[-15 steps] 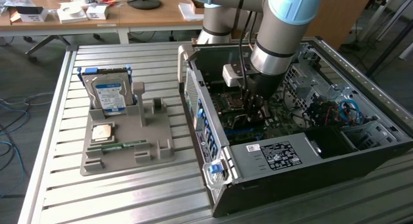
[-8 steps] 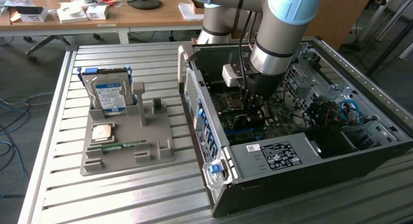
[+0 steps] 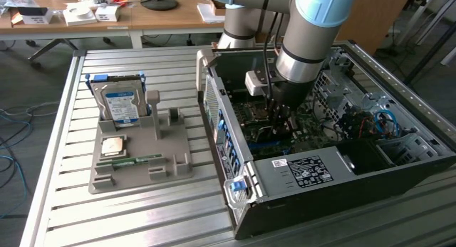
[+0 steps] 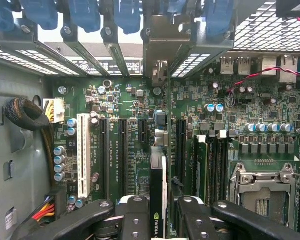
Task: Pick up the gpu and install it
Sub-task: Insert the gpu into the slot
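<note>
— What do you have behind the slatted metal bench [image 3: 142, 209]?

— At your eleven o'clock stands a wooden table [image 3: 153, 17] with white boxes [image 3: 78, 15] and a black lamp base [image 3: 158, 1] on it.

— And the floor?

— Grey floor [image 3: 29, 81] at your nine o'clock, with blue cables [image 3: 10, 151] trailing across it. Even light, no hard shadows.
</note>
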Motion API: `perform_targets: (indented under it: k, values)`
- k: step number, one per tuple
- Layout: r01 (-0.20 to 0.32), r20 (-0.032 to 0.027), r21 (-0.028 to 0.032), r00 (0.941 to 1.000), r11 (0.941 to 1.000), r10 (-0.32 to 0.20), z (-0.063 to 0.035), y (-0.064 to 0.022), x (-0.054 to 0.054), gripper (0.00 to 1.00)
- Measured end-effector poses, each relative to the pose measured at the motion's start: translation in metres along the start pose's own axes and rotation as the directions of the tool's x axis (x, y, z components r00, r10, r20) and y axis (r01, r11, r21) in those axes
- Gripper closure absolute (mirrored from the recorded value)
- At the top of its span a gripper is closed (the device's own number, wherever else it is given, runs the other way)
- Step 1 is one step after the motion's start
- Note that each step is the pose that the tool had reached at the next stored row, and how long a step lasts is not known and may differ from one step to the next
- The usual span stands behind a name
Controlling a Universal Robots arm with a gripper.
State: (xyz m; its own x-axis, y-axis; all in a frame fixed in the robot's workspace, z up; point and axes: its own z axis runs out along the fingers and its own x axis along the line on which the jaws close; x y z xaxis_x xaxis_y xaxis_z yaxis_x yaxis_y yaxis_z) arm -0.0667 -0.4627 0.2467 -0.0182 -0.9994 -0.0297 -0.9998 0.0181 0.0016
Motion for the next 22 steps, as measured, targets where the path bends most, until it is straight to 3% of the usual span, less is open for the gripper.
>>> perform_targets:
  k: [7, 9, 10, 16, 22]
  values:
    - [0.0, 0.0001, -0.0004, 1.0, 1.0, 0.0, 0.0, 0.0001, 0.0, 0.74]
    - [0.0, -0.0001, -0.0001, 1.0, 1.0, 0.0, 0.0, 0.0001, 0.0, 0.73]
    - [0.0, -0.0001, -0.0001, 1.0, 1.0, 0.0, 0.0, 0.0001, 0.0, 0.66]
    - [0.0, 0.0, 0.0, 1.0, 1.0, 0.0, -0.0004, 0.0001, 0.0, 0.66]
    - [0.0, 0.0, 0.0, 1.0, 1.0, 0.0, -0.014, 0.0001, 0.0, 0.66]
